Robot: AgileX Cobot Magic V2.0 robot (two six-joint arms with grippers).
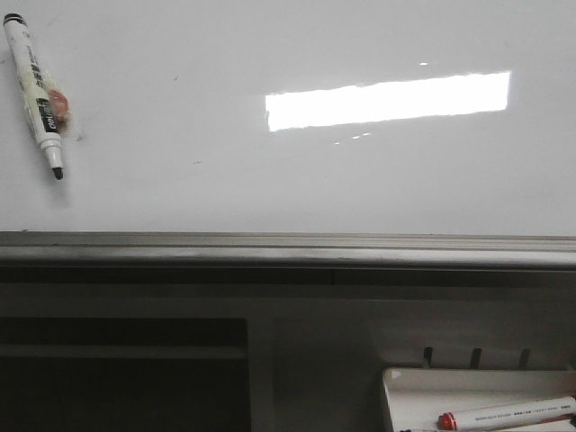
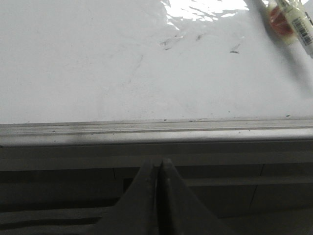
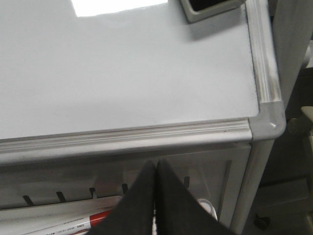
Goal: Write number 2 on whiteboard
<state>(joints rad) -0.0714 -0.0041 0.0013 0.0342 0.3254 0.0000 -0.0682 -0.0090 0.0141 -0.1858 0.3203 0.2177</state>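
Note:
The whiteboard (image 1: 270, 54) is glossy white with a bright light reflection and a grey bottom rail (image 1: 288, 247). No number 2 shows on it, only faint smudges. A white marker with a black tip (image 1: 36, 90) lies on the board at the far left, uncapped, tip towards the rail; it also shows in the left wrist view (image 2: 292, 22). My left gripper (image 2: 158, 164) is shut and empty below the rail (image 2: 156, 131). My right gripper (image 3: 156, 165) is shut and empty below the board's right corner (image 3: 268, 122). Neither gripper shows in the front view.
A small white tray (image 1: 423, 387) hangs below the rail at the right and holds a red-capped marker (image 1: 508, 414), also in the right wrist view (image 3: 73, 224). A grey box edge (image 3: 210, 7) sits on the board's far right. Dark shelving (image 1: 126, 360) lies below.

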